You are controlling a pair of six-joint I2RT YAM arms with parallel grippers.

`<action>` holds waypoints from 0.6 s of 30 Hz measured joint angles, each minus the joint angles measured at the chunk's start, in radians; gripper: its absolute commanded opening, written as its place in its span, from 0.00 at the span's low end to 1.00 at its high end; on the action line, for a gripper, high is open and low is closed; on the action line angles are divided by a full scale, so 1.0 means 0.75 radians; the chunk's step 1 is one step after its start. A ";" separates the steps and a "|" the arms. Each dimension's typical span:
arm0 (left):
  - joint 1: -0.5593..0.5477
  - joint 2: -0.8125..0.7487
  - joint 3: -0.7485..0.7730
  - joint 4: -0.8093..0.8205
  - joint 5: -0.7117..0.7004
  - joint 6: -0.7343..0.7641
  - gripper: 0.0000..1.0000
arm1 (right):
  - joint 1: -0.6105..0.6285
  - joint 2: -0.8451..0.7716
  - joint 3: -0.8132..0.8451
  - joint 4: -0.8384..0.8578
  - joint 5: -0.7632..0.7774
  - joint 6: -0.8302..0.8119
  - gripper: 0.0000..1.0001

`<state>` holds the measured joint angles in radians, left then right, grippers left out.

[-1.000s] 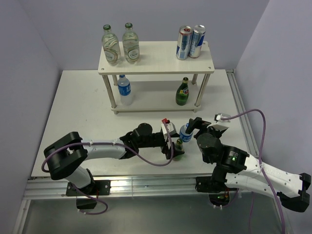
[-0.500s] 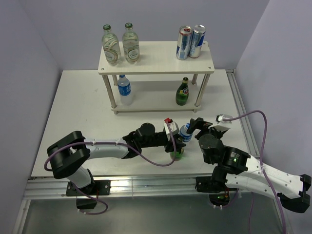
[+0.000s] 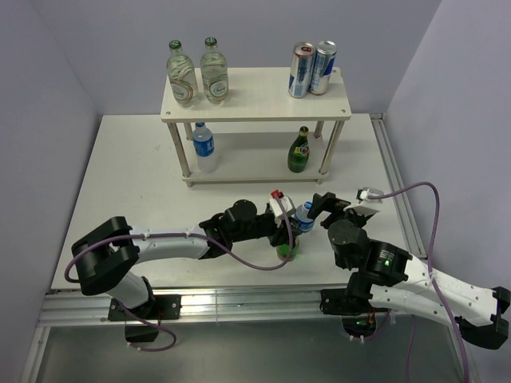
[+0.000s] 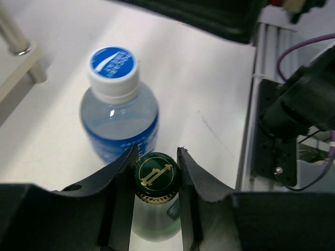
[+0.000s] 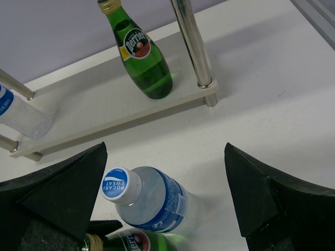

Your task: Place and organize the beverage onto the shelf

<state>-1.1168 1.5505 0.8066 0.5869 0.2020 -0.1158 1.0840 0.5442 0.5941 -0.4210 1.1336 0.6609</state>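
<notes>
8 drinks in all: 6 on the shelf [image 3: 255, 96], 2 on the table [image 3: 128, 199]. The shelf stands at the far side of the table, approx. centre.

Top board: 2 clear glass bottles [image 3: 181, 76] at the left end, side by side, and 2 cans [image 3: 301, 70] at the right end, touching.

Lower board: 1 far blue bottle [image 3: 204, 148] at left and 1 far green bottle [image 3: 299, 151] at right, both upright.

On the table, close to the arms: 1 near green bottle [image 3: 289, 249] and 1 near blue bottle [image 3: 303, 217], both upright, just beside each other.

The left gripper [image 4: 156, 157] is clamped on the near green bottle's neck, w/ 1 finger each side of the gold-marked cap.

The right gripper [image 5: 162, 193] is spread wide and holds nothing. In the right wrist view the near blue bottle, w/ its white cap, shows betw. the 2 fingers [image 5: 63, 193], and no contact is seen.
</notes>
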 measured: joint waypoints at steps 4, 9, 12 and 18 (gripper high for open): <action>0.001 -0.046 0.020 -0.127 -0.095 0.038 0.00 | 0.000 -0.014 0.000 0.001 0.002 0.000 1.00; 0.023 -0.053 0.081 -0.257 -0.192 0.080 0.00 | 0.000 -0.034 -0.015 0.003 0.005 0.001 1.00; 0.070 -0.053 0.116 -0.305 -0.223 0.084 0.00 | 0.000 -0.036 -0.019 0.002 0.005 0.000 1.00; 0.182 -0.048 0.223 -0.344 -0.333 0.103 0.00 | 0.000 -0.064 -0.020 0.003 0.004 0.000 1.00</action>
<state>-0.9802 1.5146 0.9741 0.3290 -0.0475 -0.0387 1.0840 0.4961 0.5793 -0.4187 1.1366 0.6609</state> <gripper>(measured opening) 0.377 0.999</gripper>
